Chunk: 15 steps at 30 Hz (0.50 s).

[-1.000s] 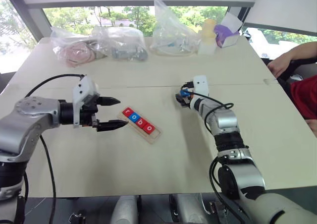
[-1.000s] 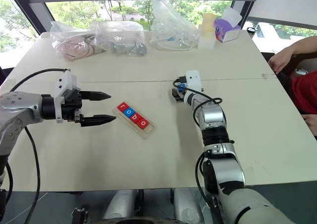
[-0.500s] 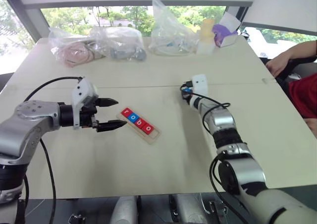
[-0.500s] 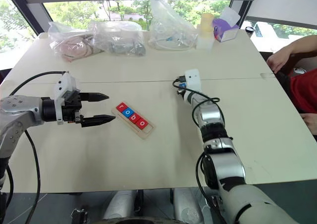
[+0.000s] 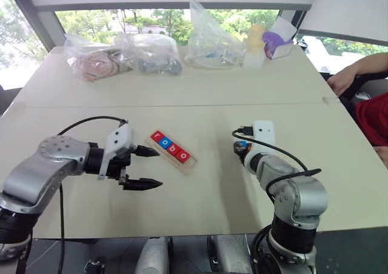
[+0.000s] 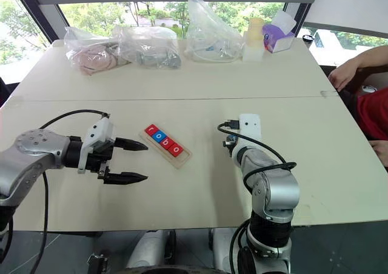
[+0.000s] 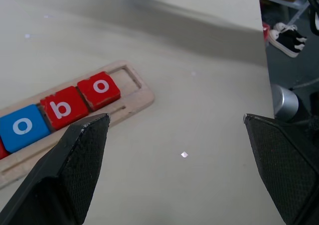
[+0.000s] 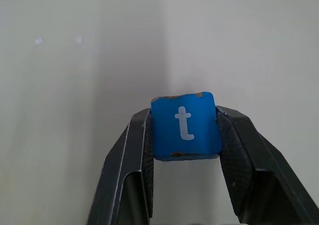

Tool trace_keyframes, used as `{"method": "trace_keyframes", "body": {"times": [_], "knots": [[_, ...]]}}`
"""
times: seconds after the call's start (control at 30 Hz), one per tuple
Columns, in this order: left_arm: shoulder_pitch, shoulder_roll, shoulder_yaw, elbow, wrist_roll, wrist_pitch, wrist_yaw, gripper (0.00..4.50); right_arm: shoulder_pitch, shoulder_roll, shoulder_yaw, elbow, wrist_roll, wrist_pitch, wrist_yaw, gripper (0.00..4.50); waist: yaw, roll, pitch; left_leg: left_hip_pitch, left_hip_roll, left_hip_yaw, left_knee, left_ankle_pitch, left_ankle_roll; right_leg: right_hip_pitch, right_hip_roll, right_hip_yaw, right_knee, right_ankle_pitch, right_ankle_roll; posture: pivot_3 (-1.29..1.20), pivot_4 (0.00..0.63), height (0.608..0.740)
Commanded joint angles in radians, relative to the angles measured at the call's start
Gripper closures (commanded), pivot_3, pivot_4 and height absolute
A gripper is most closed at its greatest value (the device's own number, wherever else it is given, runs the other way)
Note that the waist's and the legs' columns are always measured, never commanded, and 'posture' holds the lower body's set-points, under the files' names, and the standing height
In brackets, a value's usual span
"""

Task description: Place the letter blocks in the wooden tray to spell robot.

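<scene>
Right wrist view: blue t block (image 8: 185, 126) is pinched by right claw (image 8: 185, 135), to be lowered squarely into the wooden tray (image 5: 189, 163)'s vacant end slot.

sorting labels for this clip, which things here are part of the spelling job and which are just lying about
Part of the job:
- wooden tray holding tiles r, o, b, o
- blue t block, gripped in the right gripper
- left gripper, open beside the tray

Lying about:
- clear plastic bags
- purple and white box
</scene>
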Motion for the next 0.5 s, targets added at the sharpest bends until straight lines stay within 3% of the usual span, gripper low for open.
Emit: {"method": "trace_keyframes", "body": {"times": [0.03, 0.07, 0.27, 0.3, 0.37, 0.5], "knots": [[-0.021, -0.003, 0.0, -0.011, 0.005, -0.016, -0.007, 0.0, 0.007, 0.03, -0.001, -0.04, -0.006, 0.031, -0.017, 3.29, 0.0, 0.0, 0.0, 0.0, 0.0, 0.0, 0.0, 0.0, 0.0, 0.0, 0.0, 0.0, 0.0, 0.001, 0.002, 0.0, 0.15, 0.735], [-0.022, -0.003, -0.001, -0.012, 0.005, -0.015, -0.008, 0.0, 0.011, 0.041, -0.005, -0.038, -0.009, 0.034, -0.022, 3.29, 0.0, 0.0, 0.0, 0.0, 0.0, 0.0, 0.0, 0.0, 0.0, 0.0, 0.0, 0.0, 0.0, 0.002, 0.003, 0.0, 0.15, 0.735], [-0.041, 0.005, -0.004, 0.01, 0.004, -0.013, -0.027, 0.0, 0.024, 0.051, -0.008, -0.029, -0.012, 0.027, -0.032, 0.37, 0.001, 0.0, 0.0, -0.001, 0.0, 0.0, -0.002, 0.0, 0.0, -0.001, 0.0, 0.0, 0.0, 0.002, 0.004, 0.0, 0.15, 0.735], [-0.049, 0.005, -0.006, 0.017, 0.005, -0.012, -0.032, 0.0, 0.014, 0.037, -0.005, -0.033, -0.011, 0.025, -0.029, 0.08, 0.002, 0.0, 0.0, -0.001, 0.0, -0.001, -0.001, 0.0, 0.0, 0.0, 0.0, -0.001, 0.0, 0.002, 0.004, 0.0, 0.15, 0.735], [-0.064, 0.004, -0.007, 0.031, 0.003, -0.007, -0.042, 0.0, -0.017, -0.003, -0.008, -0.049, 0.0, 0.007, -0.008, 0.08, 0.002, 0.0, 0.0, -0.001, 0.0, 0.0, -0.001, 0.0, 0.0, 0.0, 0.0, -0.001, -0.001, 0.002, 0.003, 0.0, 0.15, 0.735], [-0.106, 0.007, -0.017, 0.081, 0.005, -0.014, -0.085, 0.0, -0.109, -0.262, -0.048, 0.014, 0.106, -0.176, 0.224, 0.08, 0.0, 0.001, 0.001, -0.001, -0.002, 0.002, 0.0, 0.0, 0.0, 0.0, -0.002, 0.0, -0.003, 0.002, 0.003, 0.0, 0.15, 0.735]]}}
